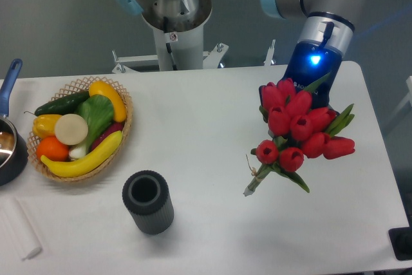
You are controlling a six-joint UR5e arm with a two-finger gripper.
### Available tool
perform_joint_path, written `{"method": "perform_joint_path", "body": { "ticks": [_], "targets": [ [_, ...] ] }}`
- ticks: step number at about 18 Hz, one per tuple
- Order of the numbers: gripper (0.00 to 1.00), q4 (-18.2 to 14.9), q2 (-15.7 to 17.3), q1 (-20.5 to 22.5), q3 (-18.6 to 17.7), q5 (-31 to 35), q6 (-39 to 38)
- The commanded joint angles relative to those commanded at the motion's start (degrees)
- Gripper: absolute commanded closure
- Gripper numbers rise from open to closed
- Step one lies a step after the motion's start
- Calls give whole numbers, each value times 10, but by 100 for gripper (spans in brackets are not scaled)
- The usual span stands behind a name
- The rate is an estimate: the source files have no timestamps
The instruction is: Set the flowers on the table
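The flowers (pixel 297 128), a bunch of red tulips with green leaves, hang tilted over the right part of the white table (pixel 206 127). Their heads point up toward the camera. The tied stem end (pixel 252 186) points down and to the left, well above the tabletop. My gripper (pixel 320 88), with a blue light on its wrist, reaches down from the back right into the bunch. The tulip heads hide its fingers, and the bunch stays upright as though the fingers are shut on it.
A wicker basket (pixel 122 98) of fruit and vegetables stands at the left. A dark ribbed cylinder vase (pixel 149 202) stands front centre. A pot with a blue handle (pixel 9 146) sits at the left edge, with a white roll (pixel 19 231) in front of it. The robot's base (pixel 175 24) is behind the table.
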Motion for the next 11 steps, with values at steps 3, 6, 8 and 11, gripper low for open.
{"method": "perform_joint_path", "body": {
  "ticks": [3,6,8,11],
  "targets": [
    [70,0,3,0,-8,0,9],
    [70,-1,3,4,-12,0,9],
    [70,-1,4,7,-14,0,9],
    [70,-1,7,10,-19,0,9]
  ]
}}
